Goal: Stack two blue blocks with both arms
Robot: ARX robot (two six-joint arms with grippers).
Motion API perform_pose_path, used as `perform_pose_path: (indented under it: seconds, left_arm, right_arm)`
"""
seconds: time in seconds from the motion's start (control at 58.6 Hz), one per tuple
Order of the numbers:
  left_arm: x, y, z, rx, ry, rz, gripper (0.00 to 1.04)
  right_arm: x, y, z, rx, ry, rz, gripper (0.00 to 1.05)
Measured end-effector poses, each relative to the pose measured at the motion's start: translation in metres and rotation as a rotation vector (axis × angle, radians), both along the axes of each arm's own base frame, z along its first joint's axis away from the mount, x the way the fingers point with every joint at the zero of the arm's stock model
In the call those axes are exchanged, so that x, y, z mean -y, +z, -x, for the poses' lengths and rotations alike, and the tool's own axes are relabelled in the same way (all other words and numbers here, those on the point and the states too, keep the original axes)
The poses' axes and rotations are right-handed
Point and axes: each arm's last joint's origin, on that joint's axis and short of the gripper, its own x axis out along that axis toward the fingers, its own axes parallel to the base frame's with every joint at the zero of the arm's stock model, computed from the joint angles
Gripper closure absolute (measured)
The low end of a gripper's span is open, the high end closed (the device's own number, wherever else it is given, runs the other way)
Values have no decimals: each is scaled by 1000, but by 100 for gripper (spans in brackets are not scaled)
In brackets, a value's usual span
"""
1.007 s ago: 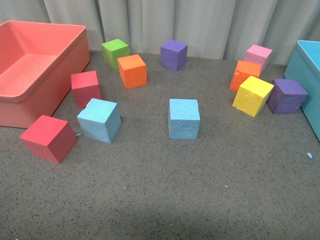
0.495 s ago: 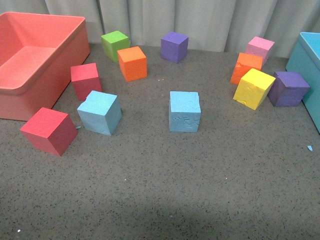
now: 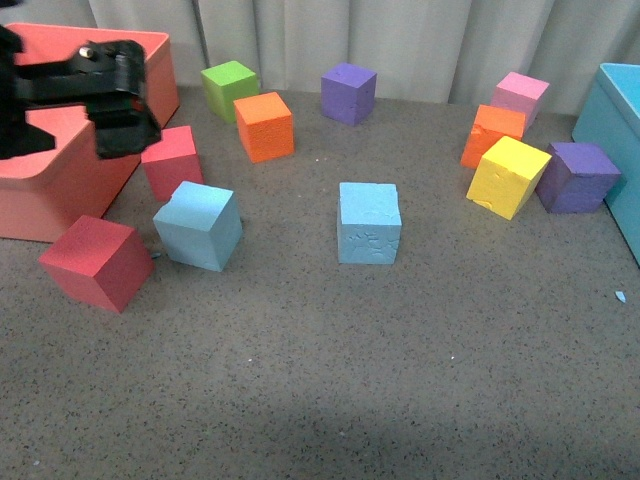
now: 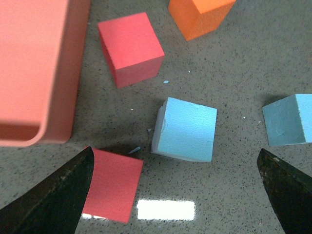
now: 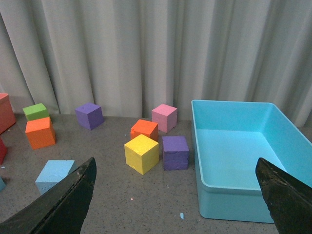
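Note:
Two light blue blocks sit on the grey speckled table. The smoother one (image 3: 198, 226) lies left of centre, the pitted one (image 3: 369, 222) at the middle. My left gripper (image 3: 122, 118) hovers open over the coral bin's corner, up and left of the smoother block. In the left wrist view this block (image 4: 185, 129) lies between and just beyond the wide-open left gripper (image 4: 174, 151), untouched, with the pitted block (image 4: 290, 119) off to one side. My right gripper (image 5: 175, 159) is open and empty, out of the front view; its camera shows the pitted block (image 5: 54, 175) far off.
A coral bin (image 3: 60, 190) stands at the left and a teal bin (image 3: 615, 150) at the right edge. Two red cubes (image 3: 92, 262) (image 3: 172, 160) flank the smoother blue block. Orange (image 3: 265, 126), green (image 3: 229, 88), purple (image 3: 348, 93), yellow (image 3: 508, 176) and pink (image 3: 519, 97) cubes lie further back, before a curtain.
My left arm has come into the front view from the upper left, over the coral bin. The blocks have stayed put.

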Motion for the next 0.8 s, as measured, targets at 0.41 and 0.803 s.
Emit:
perform_pose_path:
  seconds: [0.41,0.803]
  left_arm:
    - [17,-40,-52,-193,-4,-48,7]
    - [40,-59,-64,-296,-70,-23,7]
  right_arm:
    - [0,0,0,0,0,0,9]
    - [0,0,0,0,0,0,9]
